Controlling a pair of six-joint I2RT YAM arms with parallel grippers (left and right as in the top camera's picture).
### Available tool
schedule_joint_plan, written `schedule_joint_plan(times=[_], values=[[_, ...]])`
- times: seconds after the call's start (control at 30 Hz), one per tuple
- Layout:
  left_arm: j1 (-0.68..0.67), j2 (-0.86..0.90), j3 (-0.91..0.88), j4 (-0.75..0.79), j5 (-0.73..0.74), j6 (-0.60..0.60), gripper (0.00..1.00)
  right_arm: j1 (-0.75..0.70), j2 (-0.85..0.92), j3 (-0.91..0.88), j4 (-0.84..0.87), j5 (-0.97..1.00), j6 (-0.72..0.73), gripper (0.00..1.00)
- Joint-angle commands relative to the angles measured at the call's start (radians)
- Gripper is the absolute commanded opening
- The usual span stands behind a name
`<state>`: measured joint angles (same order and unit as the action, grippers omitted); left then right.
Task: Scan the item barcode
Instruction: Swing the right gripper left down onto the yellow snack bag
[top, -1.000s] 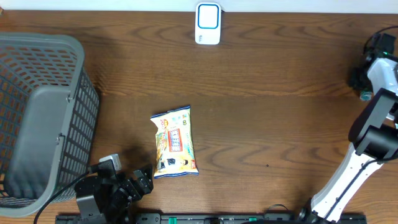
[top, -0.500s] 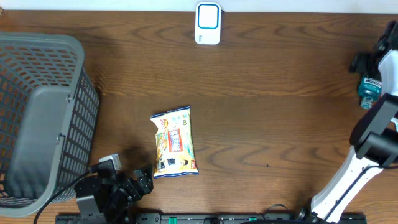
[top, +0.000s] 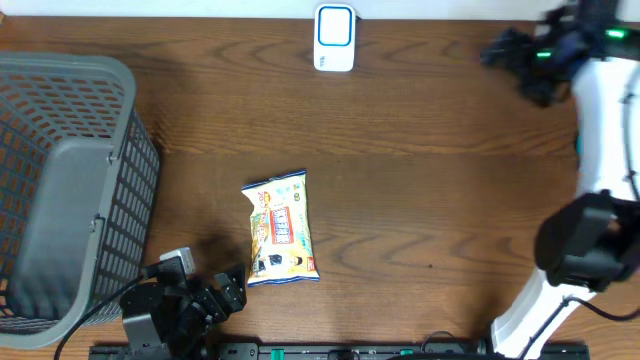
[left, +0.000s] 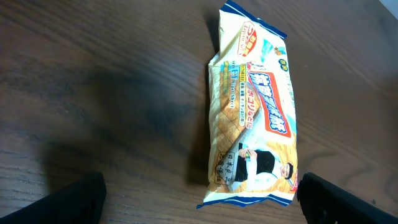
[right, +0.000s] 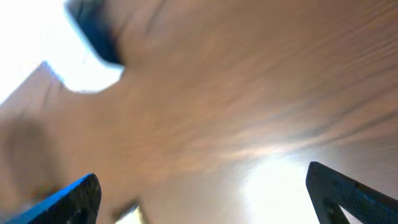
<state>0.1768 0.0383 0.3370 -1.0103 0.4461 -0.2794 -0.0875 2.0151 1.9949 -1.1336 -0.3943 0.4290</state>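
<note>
Right tool (top: 508, 55) swung from table's (top: 430, 180) right edge to far right corner since a second ago; fingers spread wide, nothing between. Left tool (top: 228, 288) unmoved, spread too. Snack packet (top: 282, 228) unmoved, flat just beyond left tool: yellow, Japanese print, red banner, illegible from here. White-blue scanner (top: 334, 38) at far edge.

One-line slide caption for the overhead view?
Snack packet flat on the table, open left gripper beside it, open right gripper far off; basket at left, scanner at far edge.
</note>
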Motion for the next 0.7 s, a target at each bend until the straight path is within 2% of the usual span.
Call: schedule_joint_plan(times=[0.0, 0.17, 0.4, 0.67], values=[[0.003, -0.002, -0.006, -0.039, 0.01, 0.017, 0.98, 0.157, 0.005, -0.002, -0.03, -0.05, 0.068, 0.99], [0.003, -0.002, -0.006, -0.039, 0.01, 0.017, 0.99, 0.455, 0.018, -0.003, -0.046, 0.058, 0.059, 0.99], [0.003, -0.002, -0.006, -0.039, 0.01, 0.017, 0.98, 0.762, 0.108, -0.003, -0.037, 0.219, 0.045, 0.99], [0.003, -0.002, -0.006, -0.039, 0.01, 0.017, 0.98, 0.969, 0.245, -0.003, -0.018, 0.362, 0.119, 0.99]])
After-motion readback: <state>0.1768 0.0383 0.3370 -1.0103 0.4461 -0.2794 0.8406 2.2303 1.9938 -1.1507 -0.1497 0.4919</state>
